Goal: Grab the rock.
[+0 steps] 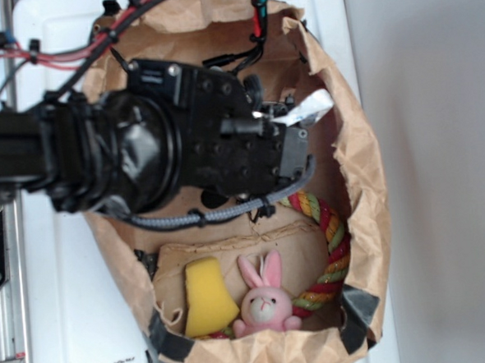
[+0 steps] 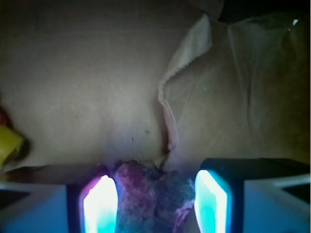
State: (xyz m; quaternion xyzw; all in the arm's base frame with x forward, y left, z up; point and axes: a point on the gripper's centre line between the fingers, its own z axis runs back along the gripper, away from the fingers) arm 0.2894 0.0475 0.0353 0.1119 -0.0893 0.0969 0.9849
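While bag (image 1: 366, 182) walls crowd, rock (image 2: 153, 196) (seemingly gripped) sits between fingers (image 2: 99, 206).

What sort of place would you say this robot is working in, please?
Probably a lab test rig, not a home: a taped brown paper bag serves as a bin on a white surface, holding a pink bunny, a yellow sponge and the rock between the gripper fingers.

The exterior camera looks straight down from above into a brown paper bag (image 1: 358, 166), taking in the black arm, a yellow sponge (image 1: 207, 297), a pink bunny (image 1: 265, 305) and a coloured rope (image 1: 336, 250). The wrist camera sits low inside that bag, very near its floor, looking out between the glowing fingers (image 2: 99, 204) of the gripper (image 2: 154, 204) at the rock (image 2: 153, 196). Both views share the bag's paper interior.
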